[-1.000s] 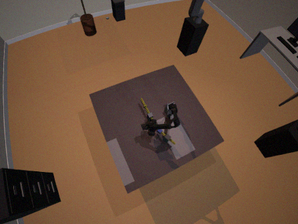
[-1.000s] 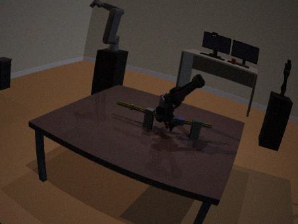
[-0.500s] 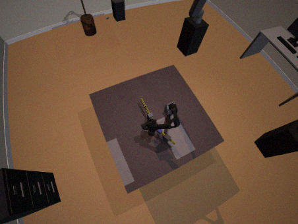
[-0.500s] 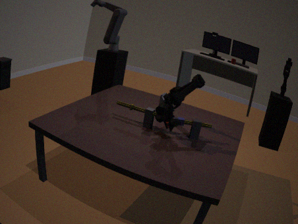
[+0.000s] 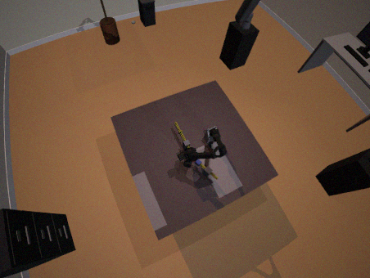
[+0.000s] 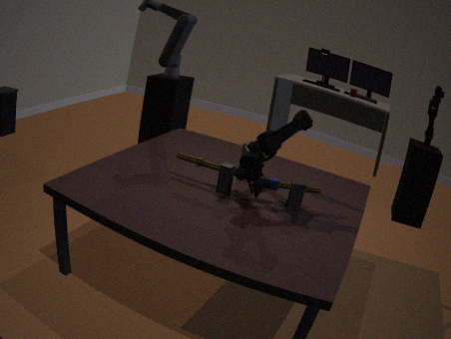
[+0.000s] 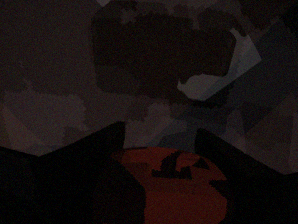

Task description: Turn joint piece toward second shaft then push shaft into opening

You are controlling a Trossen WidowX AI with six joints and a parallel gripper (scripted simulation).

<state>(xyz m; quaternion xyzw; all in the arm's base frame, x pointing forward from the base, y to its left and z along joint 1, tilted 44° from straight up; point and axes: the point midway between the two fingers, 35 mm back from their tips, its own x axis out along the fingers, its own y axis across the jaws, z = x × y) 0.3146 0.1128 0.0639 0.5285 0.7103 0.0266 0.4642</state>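
Note:
The orange-red joint piece [image 7: 180,197] is between the fingers of my gripper [image 6: 253,189] [image 7: 160,133], which is shut on it. Its opening is hidden, so its exact direction cannot be told. A blue part [image 5: 198,162] [image 6: 272,183] is beside it on the short yellow shaft [image 5: 215,177] [image 6: 313,189], which passes through a grey block [image 6: 295,199]. The long yellow shaft [image 5: 179,130] [image 6: 192,160] passes through the other grey block [image 5: 187,142] [image 6: 225,180] on the other side of the gripper. The gripper hides that shaft's near end.
The arm [image 5: 206,155] [image 6: 279,142] reaches over the dark table [image 5: 143,123] [image 6: 150,214] from its base. Both blocks stand close to the gripper, one on either side. Pale light patches and shadows cross the table top. A desk with monitors and other furniture stand away from the table.

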